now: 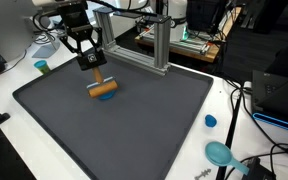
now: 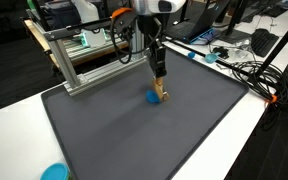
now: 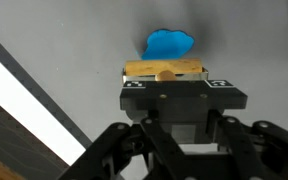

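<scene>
My gripper hangs over the far part of a dark grey mat. It is shut on the thin handle of a wooden dough roller. The roller's cylindrical head lies crosswise just below the fingers, low over the mat. A small blue lump lies on the mat right beside the head, partly hidden by it. In the wrist view the wooden head sits just beyond the gripper, and the blue lump lies past it.
An aluminium frame stands at the mat's far edge. On the white table sit a teal scoop, a small blue disc and a teal cup. Cables lie beside the mat.
</scene>
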### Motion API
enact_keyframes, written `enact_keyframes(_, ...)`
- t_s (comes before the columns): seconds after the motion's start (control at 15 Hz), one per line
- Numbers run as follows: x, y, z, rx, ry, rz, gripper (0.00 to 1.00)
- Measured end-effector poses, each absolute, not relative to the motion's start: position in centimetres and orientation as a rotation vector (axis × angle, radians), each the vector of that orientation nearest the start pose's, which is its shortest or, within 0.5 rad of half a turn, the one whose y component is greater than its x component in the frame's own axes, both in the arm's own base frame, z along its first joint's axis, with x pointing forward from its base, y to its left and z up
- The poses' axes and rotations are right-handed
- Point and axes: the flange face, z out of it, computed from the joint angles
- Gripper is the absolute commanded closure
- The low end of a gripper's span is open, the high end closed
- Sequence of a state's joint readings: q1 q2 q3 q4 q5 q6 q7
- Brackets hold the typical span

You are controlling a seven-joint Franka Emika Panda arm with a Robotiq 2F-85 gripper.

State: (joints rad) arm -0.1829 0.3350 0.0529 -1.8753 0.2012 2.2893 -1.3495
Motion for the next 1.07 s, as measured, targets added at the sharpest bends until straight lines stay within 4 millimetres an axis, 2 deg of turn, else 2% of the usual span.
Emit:
enact_keyframes(0.53,62.0,-8.7,32.4,-2.624,-1.593,-0.215,0.78)
enact_keyframes(0.6,62.0,-8.8,32.1,-2.626,-1.591,-0.213,0.53)
enact_keyframes(0.73,61.9,-8.9,31.4,-2.627,-1.580,-0.198,0.53)
enact_keyframes(0.8,61.9,-9.0,31.4,-2.630,-1.578,-0.198,0.78)
enact_keyframes(1.07,62.0,-8.7,31.4,-2.621,-1.588,-0.200,0.78)
